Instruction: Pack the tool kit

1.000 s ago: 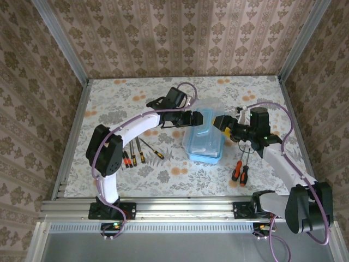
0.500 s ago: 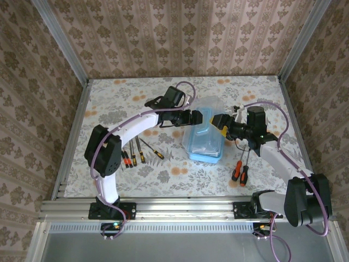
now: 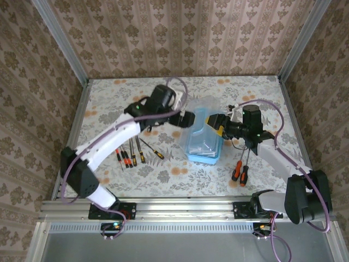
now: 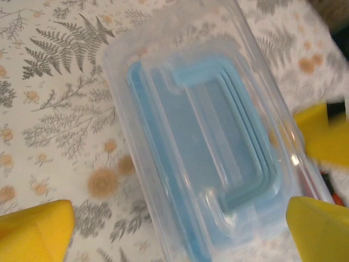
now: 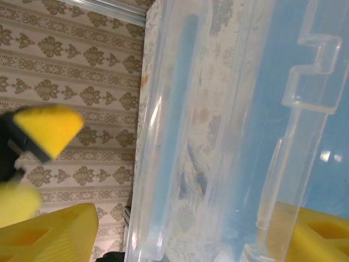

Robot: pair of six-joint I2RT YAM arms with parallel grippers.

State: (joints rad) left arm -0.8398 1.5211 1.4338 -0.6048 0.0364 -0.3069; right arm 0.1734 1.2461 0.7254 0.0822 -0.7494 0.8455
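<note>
The light-blue case (image 3: 204, 155) is seen in the top view resting on the flower-patterned table (image 3: 262, 93), a little toward 3 o'clock from the table's middle, with its long axis running from 12 to 6 o'clock. Its clear lid (image 3: 203, 108) is raised at the 12 o'clock end. The left gripper (image 3: 188, 119) is held at about 10 o'clock from the case, just beside the lid. In the left wrist view its yellow fingers (image 4: 32, 232) are spread wide, with nothing held; the lid and its blue handle (image 4: 256, 164) are seen beyond them. The right gripper (image 3: 216, 123) is placed at about 1 o'clock from the case, facing the left gripper across the lid. In the right wrist view its fingers (image 5: 52, 234) are parted widely and the lid's edge stands between them. A gap is seen between the lid and the 9 o'clock finger, so no grip is made; whether the other finger touches the plastic cannot be told. A group of screwdrivers (image 3: 133, 155) with orange-and-black handles lies at 9 o'clock from the case, apart from it. A pair of screwdrivers (image 3: 240, 172) lies at about 4 o'clock from it, near its corner but not touching.
</note>
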